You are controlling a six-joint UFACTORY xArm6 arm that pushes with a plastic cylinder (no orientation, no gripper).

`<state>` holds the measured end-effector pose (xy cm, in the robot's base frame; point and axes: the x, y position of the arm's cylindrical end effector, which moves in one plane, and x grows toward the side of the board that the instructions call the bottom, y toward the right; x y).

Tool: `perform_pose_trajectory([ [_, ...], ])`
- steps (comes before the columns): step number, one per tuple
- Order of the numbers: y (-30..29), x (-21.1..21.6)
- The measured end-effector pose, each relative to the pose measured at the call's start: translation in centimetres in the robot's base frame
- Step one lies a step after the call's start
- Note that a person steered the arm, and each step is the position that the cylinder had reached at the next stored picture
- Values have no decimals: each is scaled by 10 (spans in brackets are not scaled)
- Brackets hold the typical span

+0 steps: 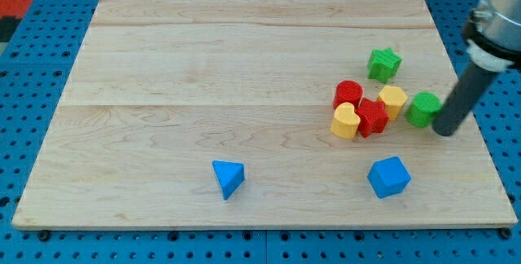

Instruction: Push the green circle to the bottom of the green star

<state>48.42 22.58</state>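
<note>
A: Start big. Wooden board (244, 52) on a blue pegboard (32, 68). Most blocks crowd the view's right half.

B: And the rod?

A: It comes in from the view's upper right. My tip (444, 131) sits just at the right side of the green circle (422, 108), touching or nearly so; I cannot tell which. There are no fingers to report, just a bare rod end.

B: Where is the circle against the target?

A: The green star (384, 63) lies up and to the view's left of it. The circle is already lower than the star but off to the right, and apart from it.

B: Neighbours?

A: A yellow block (392, 99) just left of the circle, then a red star-like block (373, 117), a red cylinder (348, 94), and a yellow heart (345, 121). Further down are a blue cube-like block (388, 176) and a blue triangle (228, 178).

B: Risks?

A: A leftward push likely drives the circle into the yellow block and shoves the whole cluster along. Off-centre contact could let the round side slip off my tip.

B: Heading, long axis?

A: None to speak of. It is round seen from above, a short upright disc, so no facing direction.
</note>
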Motion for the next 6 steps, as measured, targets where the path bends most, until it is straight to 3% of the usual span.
perform_pose_trajectory([
  [2,-56,-26],
  [3,-55,-7],
  [6,5,-13],
])
